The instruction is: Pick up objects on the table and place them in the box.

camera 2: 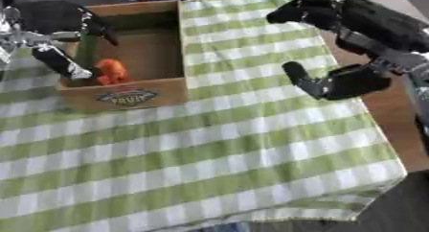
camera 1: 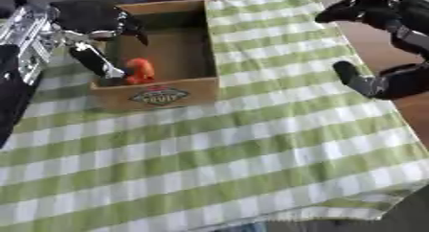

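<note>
A cardboard box (camera 1: 156, 96) with a fruit label on its front wall stands at the upper left of the cloth. An orange object (camera 1: 140, 71) lies inside it, in the near left corner. My left hand (camera 1: 90, 19) hovers over the box's left side, fingers spread and relaxed. Its thumb (camera 1: 99, 62) points down just left of the orange object, and I cannot tell whether the two touch. My right hand (camera 2: 360, 39) hangs above the table's right edge, open and holding nothing, with its fingers (camera 2: 303, 11) and thumb wide apart.
A green and white checked cloth (camera 1: 234, 149) covers the table. Bare brown tabletop (camera 1: 368, 44) shows along the right, where the cloth ends. Dark things lie beyond the box at the far edge.
</note>
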Tool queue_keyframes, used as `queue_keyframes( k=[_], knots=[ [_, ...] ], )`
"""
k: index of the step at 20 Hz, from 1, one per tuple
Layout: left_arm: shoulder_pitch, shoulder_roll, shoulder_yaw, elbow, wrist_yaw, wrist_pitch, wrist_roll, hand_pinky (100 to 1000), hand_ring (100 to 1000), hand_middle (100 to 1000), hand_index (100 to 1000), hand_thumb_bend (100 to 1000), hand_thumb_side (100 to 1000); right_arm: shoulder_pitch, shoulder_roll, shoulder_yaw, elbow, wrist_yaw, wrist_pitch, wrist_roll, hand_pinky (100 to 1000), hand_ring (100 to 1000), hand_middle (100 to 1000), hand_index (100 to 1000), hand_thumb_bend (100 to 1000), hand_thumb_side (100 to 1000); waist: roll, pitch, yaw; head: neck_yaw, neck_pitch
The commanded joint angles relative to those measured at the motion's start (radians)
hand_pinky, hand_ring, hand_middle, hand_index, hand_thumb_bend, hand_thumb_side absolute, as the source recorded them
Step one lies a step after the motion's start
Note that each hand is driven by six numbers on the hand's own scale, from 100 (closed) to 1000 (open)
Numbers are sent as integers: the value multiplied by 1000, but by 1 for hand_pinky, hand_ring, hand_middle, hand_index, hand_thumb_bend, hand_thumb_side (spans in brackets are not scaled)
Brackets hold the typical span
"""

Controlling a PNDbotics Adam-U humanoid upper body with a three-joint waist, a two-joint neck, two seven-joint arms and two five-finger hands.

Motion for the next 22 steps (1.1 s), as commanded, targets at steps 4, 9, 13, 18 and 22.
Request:
queue_keyframes(
  k=[4, 9, 13, 18, 22],
  knots=[
    [-4, 44, 15, -50, 7, 23, 147, 709, 746, 757, 862, 421, 377, -12, -16, -14, -11, -4, 3, -2, 792, 817, 819, 966, 100, 487, -2, -16, 7, -3, -9],
    [58, 137, 38, -243, 290, 29, 140, 701, 714, 708, 829, 172, 239, -3, -21, -22, -7, 3, 6, -8, 792, 817, 818, 965, 100, 491, -5, -16, 33, -7, -10],
    [151, 250, 73, -496, 562, 78, 76, 697, 703, 692, 816, 149, 212, 3, -22, -27, -2, 8, 8, -13, 792, 817, 818, 965, 100, 499, -10, -12, 52, -4, -7],
    [329, 327, 146, -798, 761, 154, 46, 694, 697, 687, 821, 100, 181, 13, -23, -35, 0, 14, 11, -22, 792, 817, 817, 965, 100, 507, -22, -5, 73, 8, -4],
    [410, 326, 190, -911, 835, 210, 15, 694, 695, 686, 822, 100, 181, 14, -22, -39, 0, 18, 12, -28, 792, 817, 817, 965, 100, 505, -27, -1, 83, 15, -4]
  ],
)
